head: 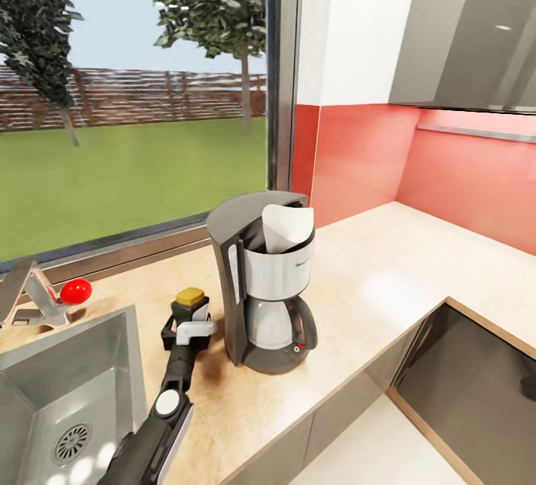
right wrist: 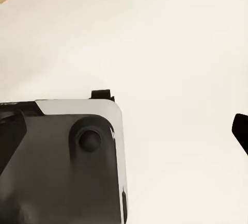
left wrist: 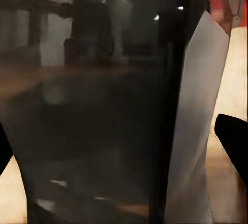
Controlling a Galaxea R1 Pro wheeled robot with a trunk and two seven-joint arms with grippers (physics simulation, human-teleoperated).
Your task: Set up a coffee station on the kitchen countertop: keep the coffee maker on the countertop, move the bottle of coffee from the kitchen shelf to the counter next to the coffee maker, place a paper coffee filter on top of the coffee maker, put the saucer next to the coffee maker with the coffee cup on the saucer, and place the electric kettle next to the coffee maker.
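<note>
The coffee maker (head: 268, 284) stands on the countertop (head: 387, 276), with the white paper coffee filter (head: 286, 228) sitting in its open top. Just left of it, my left gripper (head: 187, 328) is shut on the bottle of coffee (head: 190, 296), whose yellow cap shows above the fingers. In the left wrist view the dark bottle (left wrist: 103, 121) and its pale label (left wrist: 199, 121) span the gap between the black fingertips (left wrist: 235, 136), low over the beige worktop. My right gripper (right wrist: 124, 141) hangs open above a pale floor, with one fingertip (right wrist: 241, 131) at the frame edge.
A steel sink (head: 67, 395) lies left of the bottle, with a tap (head: 30, 291) and a red knob (head: 75, 291) behind it. A dark front stands below the counter's edge at the right. A window and a red backsplash line the back. A grey-and-dark machine part (right wrist: 67, 167) sits under the right gripper.
</note>
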